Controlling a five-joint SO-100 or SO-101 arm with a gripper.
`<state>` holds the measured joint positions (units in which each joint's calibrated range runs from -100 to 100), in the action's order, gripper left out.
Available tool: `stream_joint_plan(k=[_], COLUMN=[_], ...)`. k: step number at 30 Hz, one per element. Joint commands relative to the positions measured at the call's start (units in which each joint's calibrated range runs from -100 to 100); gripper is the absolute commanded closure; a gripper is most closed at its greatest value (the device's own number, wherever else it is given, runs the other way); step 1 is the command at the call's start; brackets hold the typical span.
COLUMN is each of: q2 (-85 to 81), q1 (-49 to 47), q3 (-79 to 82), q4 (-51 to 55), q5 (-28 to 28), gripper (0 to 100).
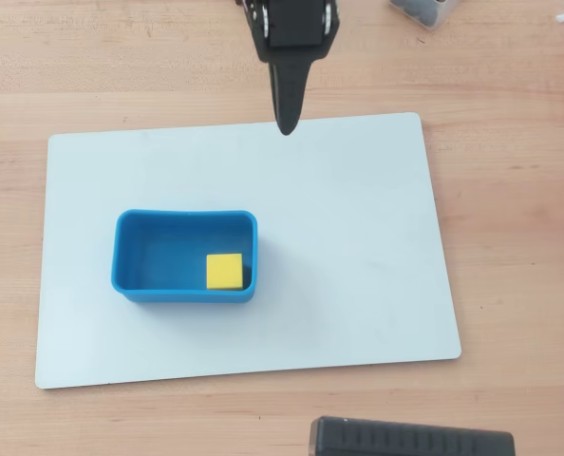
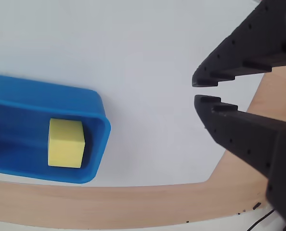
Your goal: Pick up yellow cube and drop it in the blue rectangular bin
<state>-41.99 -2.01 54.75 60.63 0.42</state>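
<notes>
From above, the yellow cube (image 1: pixel 223 271) sits inside the blue bin (image 1: pixel 133 285), down on its floor in the corner that is lower right in the overhead view, close against the walls there. The bin rests on a white board (image 1: pixel 358 247) laid over a wooden table (image 1: pixel 510 190). The gripper (image 1: pixel 286 126) hangs over the top edge of the board, well away from the bin, with nothing in it. In the wrist view its two black fingers (image 2: pixel 239 53) are nearly together, only a thin gap between the tips, clamping nothing. That same view shows the cube (image 2: pixel 65 143) tucked near the rounded end of the bin (image 2: pixel 97 144). A dark ribbed object (image 1: pixel 410 439) pokes in at the bottom edge of the overhead view.
</notes>
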Motion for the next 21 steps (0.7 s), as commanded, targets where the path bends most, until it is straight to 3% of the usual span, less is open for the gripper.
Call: stream_joint_plan(k=[1, 11, 15, 21], q2=[-11.6, -23.7, -39.1, -43.9], q1=[-0.9, -3.7, -4.0, -3.7], q3=[13.7, 30.4, 37.8, 39.3], q4=[-9.0, -14.5, -12.0, -10.0], q5=[-0.6, -0.4, -0.2, -0.1], gripper=[100, 100, 100, 100])
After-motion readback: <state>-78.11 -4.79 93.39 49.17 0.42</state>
